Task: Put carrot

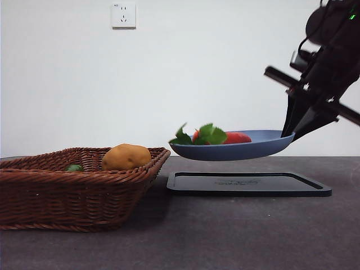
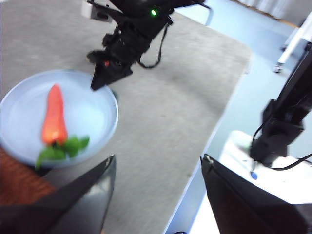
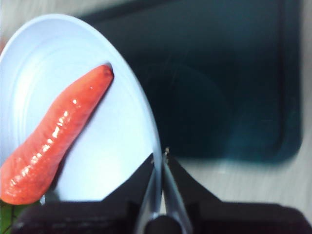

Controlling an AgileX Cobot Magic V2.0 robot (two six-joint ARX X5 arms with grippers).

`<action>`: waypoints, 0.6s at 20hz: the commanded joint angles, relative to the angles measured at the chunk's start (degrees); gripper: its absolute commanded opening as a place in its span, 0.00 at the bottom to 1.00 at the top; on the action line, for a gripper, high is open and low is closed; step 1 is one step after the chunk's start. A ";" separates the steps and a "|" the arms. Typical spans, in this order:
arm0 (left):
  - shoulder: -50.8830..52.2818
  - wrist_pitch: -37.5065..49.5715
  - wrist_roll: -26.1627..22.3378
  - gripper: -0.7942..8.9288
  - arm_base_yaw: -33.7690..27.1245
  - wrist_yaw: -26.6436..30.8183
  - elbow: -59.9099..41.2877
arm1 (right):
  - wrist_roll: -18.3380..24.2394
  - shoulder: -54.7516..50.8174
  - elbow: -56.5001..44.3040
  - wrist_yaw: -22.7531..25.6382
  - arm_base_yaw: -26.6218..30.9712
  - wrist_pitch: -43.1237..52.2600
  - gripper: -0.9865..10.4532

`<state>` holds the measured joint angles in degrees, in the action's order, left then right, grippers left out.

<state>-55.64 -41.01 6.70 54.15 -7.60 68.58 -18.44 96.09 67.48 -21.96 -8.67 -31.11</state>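
One carrot [image 1: 236, 138] on blue plate [image 1: 253, 149]; right gripper [image 3: 160, 158] pinching rim; left gripper [image 2: 158, 168] wide; tray [image 1: 247, 184] writing unreadable.

The right end effector [image 3: 160, 158] pinches the rim of a pale blue plate [image 3: 131, 97] — its two black jaws are closed on the thin edge, one on each side. On the plate lies the carrot [image 3: 53, 141], red-orange and glossy, its narrow tip pointing toward the plate's far rim and its thick end near the picture's lower corner, where a sliver of green leaf shows. Past the plate's edge sits a dark tray [image 3: 234, 83] with a rounded corner — resting on the pale bench [image 3: 273, 180].
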 commanded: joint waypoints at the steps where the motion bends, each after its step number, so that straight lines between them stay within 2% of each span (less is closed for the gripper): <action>1: -0.13 -0.61 0.37 0.40 0.50 1.60 1.18 | 0.48 5.01 3.63 -0.22 0.87 2.43 0.09; 5: -0.57 -1.05 0.37 0.40 0.52 4.74 1.18 | 0.28 9.53 4.39 -0.15 2.19 5.84 0.09; 8: -0.74 -0.50 0.37 0.40 0.52 4.83 1.18 | 0.33 12.02 4.39 -0.02 2.29 5.35 0.10; 12: -0.74 -0.11 0.37 0.40 0.50 4.94 1.18 | 1.03 13.20 4.39 1.27 2.27 5.29 0.22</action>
<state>-55.92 -41.89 6.70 54.15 -2.66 68.60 -18.17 107.94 70.72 -20.93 -6.31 -26.09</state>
